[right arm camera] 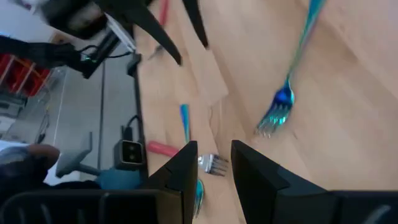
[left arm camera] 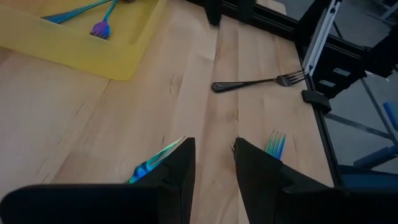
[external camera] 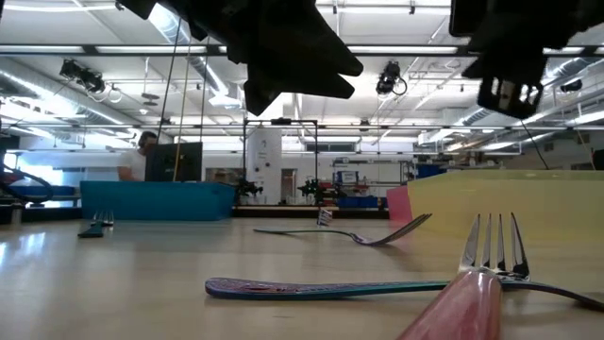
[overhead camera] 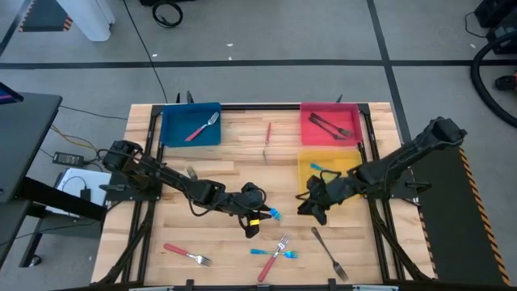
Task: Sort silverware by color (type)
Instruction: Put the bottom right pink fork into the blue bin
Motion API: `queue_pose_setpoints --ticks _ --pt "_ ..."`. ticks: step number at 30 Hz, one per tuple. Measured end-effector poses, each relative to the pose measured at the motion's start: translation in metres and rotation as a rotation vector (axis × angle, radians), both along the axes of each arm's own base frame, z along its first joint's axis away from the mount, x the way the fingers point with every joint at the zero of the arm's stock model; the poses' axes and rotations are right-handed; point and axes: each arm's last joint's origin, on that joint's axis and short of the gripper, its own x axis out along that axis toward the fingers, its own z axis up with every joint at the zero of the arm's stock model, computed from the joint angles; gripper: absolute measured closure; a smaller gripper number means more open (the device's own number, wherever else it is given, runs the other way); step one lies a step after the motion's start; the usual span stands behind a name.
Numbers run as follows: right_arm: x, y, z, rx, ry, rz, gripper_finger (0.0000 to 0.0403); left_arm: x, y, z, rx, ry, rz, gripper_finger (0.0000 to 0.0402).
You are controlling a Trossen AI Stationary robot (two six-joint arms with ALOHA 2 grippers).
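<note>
Silverware is spread over the table (overhead camera: pixel 226 174) and three trays. Blue tray (overhead camera: pixel 171 129): one red-handled fork (overhead camera: pixel 202 128). Red tray (overhead camera: pixel 311 133): two dark forks (overhead camera: pixel 329 125). Yellow tray (overhead camera: pixel 305 166): two forks, one blue and one purple. Loose near the front edge lie two red-handled forks, two blue ones and one dark fork (overhead camera: pixel 330 254). Left tool (overhead camera: pixel 252 229) and right tool (overhead camera: pixel 308 206) both stand open, holding nothing. No writing is readable.
</note>
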Motion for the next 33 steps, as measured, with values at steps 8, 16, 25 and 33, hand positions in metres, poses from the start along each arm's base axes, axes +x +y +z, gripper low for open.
queue_pose_setpoints --ticks 8,16,25,33 --pt "0.005 0.026 -0.041 0.057 0.118 -0.053 0.0298 0.001 0.0 0.001 -0.004 -0.014 0.0 0.0292" --pt "0.02 0.047 -0.065 0.119 0.078 -0.031 0.0298 0.002 0.0 0.004 0.015 -0.046 -0.014 0.0292" --pt "0.027 0.054 -0.092 0.15 0.115 -0.084 0.0298 0.005 0.003 0.008 0.048 -0.094 -0.027 0.0292" --pt "0.027 0.055 -0.104 0.147 0.168 -0.082 0.0298 0.012 0.024 0.011 0.106 -0.129 0.0 0.0292"
